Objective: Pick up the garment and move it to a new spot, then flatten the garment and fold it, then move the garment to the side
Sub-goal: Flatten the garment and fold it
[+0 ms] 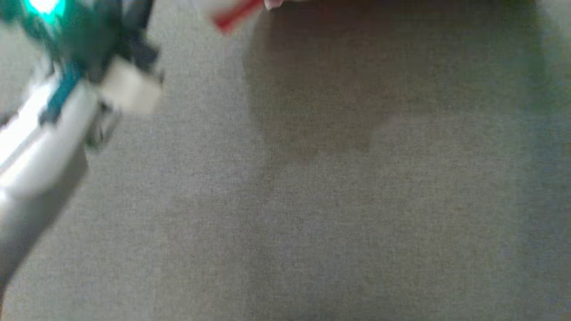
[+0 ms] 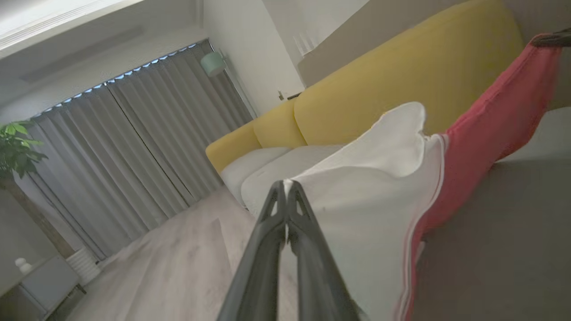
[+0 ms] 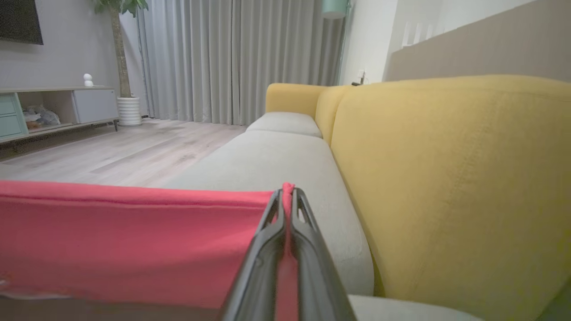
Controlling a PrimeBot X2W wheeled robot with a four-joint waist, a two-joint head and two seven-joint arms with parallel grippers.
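1. Grey sofa seat (image 3: 276, 165) is lying beyond my fingertips, and the garment (image 2: 366, 214) is hanging spread between both grippers.
2. I am pinching its white edge with the left gripper (image 2: 285, 185) and its red hem with the right gripper (image 3: 287, 189), both closed tight.
3. I am judging that lowering both evenly, cloth taut, suits this step best.

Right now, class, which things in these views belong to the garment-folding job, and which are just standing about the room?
Job: garment, held by left gripper and right gripper, both shut on it.
Standing about: yellow sofa back, curtains, potted plant, cabinet.
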